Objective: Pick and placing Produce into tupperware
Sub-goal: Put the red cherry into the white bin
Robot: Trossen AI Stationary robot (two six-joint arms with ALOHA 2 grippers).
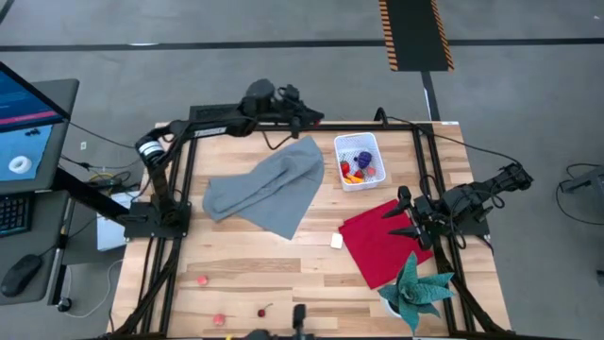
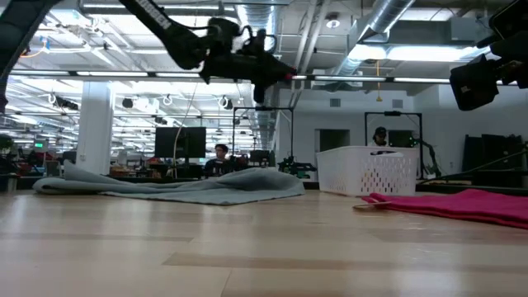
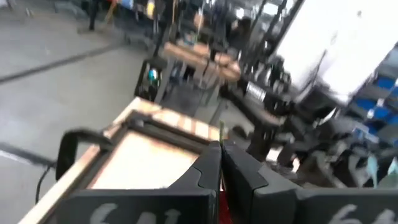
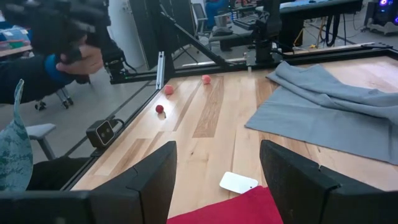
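Observation:
The white tub (image 1: 360, 142) stands at the table's far right and holds a purple grape bunch, red and yellow pieces (image 1: 356, 170). Three small red and pink pieces (image 1: 202, 280) (image 1: 219, 319) (image 1: 262, 311) lie near the front edge; they also show in the right wrist view (image 4: 160, 109). My left gripper (image 1: 313, 119) hangs high over the far edge, left of the tub, its fingers shut (image 3: 221, 163) with a red sliver between them. My right gripper (image 1: 406, 219) is open and empty (image 4: 217, 171) above the red cloth (image 1: 382, 244). My left gripper has a small red piece (image 3: 222, 198) between its two fingers, seen only as a sliver in the gap behind the fingertips. The fingers hide its shape and which part they are on. It is carried high above the table.
A grey cloth (image 1: 269, 189) lies crumpled at mid-table, left of the tub. A small flat white piece (image 1: 336, 241) sits by the red cloth's left edge. A teal plant-like thing (image 1: 415, 288) stands at the front right. A person's hand (image 4: 84, 59) holds a dark device beyond the table's front.

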